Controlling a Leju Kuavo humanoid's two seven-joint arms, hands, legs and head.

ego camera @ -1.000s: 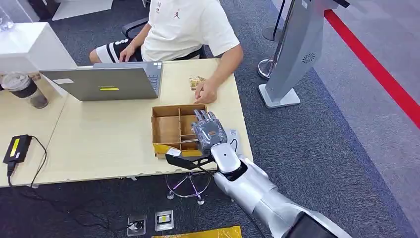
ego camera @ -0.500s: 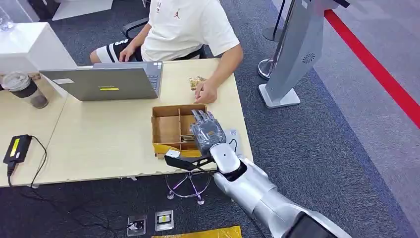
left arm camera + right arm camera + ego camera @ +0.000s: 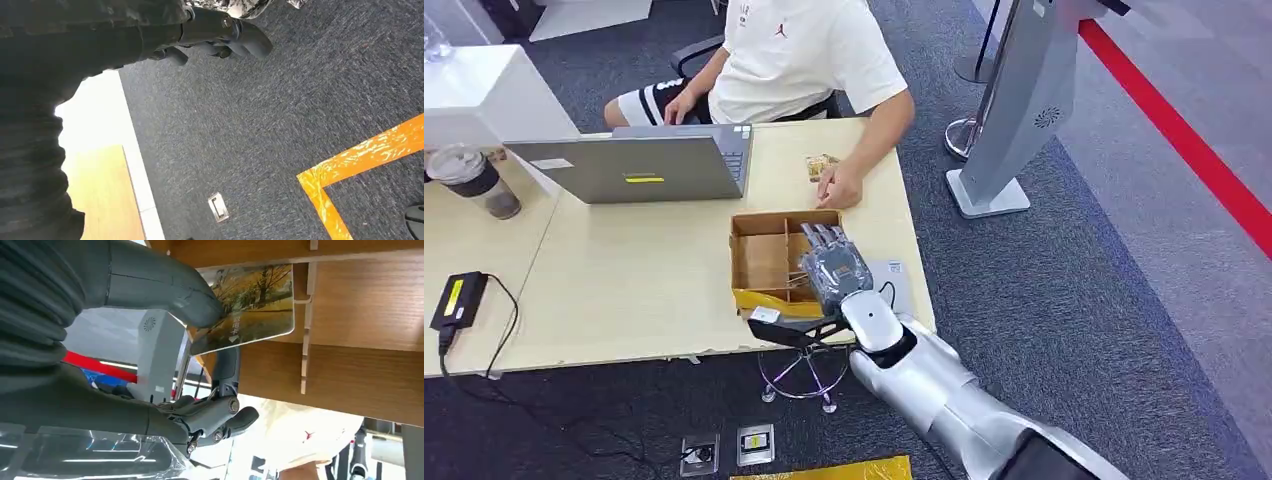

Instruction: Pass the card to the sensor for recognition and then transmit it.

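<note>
Right hand (image 3: pixel 165 315) pinches the card (image 3: pixel 245 305) by one end between thumb and a finger inside the wooden box (image 3: pixel 769 255) on the surface; thin, stiff, light and slick, it wants a firm end-grip.

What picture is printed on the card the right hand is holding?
An autumn scene of yellow-leaved trees on the card, pinched by the right hand; clearest in the right wrist view.

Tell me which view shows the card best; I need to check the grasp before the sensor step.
The right wrist view: the card, printed with autumn trees, is pinched by the right hand beside the wooden divided box. In the head view the hand covers it. The left wrist view looks at carpet instead.
</note>
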